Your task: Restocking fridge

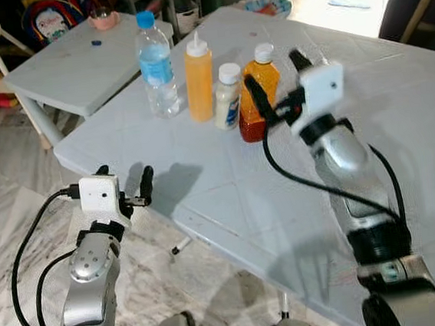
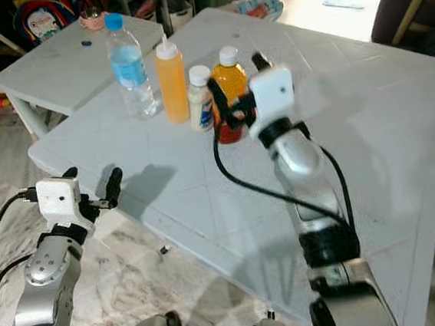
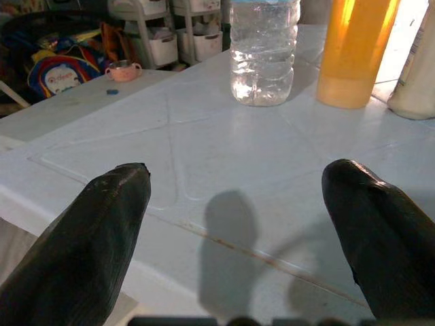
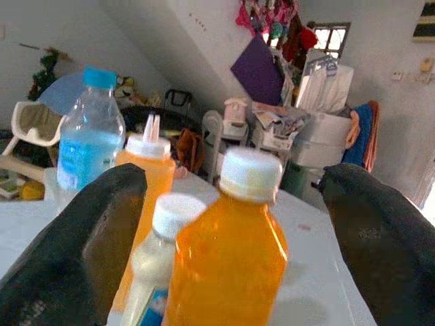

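Juice bottle [image 1: 260, 97] between right pincer [image 1: 275, 84] fingers

Four bottles mid-frame: one water bottle [image 1: 156, 62], one yellow squeeze bottle [image 1: 198, 77], one small white bottle [image 1: 227, 96], one orange juice bottle [image 1: 257, 94]. Two tables: big table [image 1: 283, 203], smaller table [image 1: 78, 72] upper left.

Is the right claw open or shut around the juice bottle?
Open. The right claw has its fingers spread on either side of the juice bottle, with gaps visible; it is not yet clamped.
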